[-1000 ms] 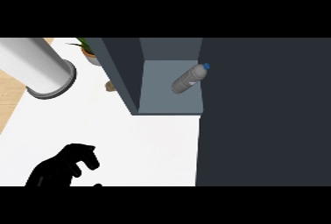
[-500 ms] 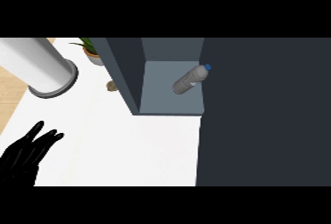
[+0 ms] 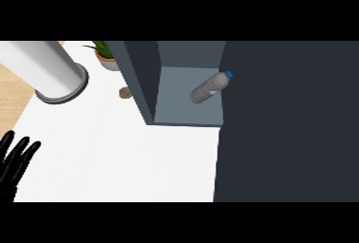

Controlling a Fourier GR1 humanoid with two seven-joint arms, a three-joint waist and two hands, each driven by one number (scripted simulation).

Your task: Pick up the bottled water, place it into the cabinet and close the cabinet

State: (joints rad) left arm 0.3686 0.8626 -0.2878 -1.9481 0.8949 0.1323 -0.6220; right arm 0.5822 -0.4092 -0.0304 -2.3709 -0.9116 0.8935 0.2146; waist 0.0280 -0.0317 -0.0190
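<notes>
bottled water [image 3: 210, 88] lying tilted inside the open cabinet [image 3: 179, 107], so placing looks done | left hand [image 3: 15, 161] drawing away at the lower-left edge, fingers straight, slightly apart, holding nothing | right hand out of view | you've likely just got the closing left, mate

even, bright light on the white counter [image 3: 126, 156], the cabinet [image 3: 288, 123] looking dark and flat

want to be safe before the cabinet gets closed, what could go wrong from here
The bottled water lies slanted on its side in the cabinet, so it may roll when the cabinet is shut. The left hand is drawing away, open, at the lower left edge and the right hand is out of view, so the closing reach can't be checked.
</notes>
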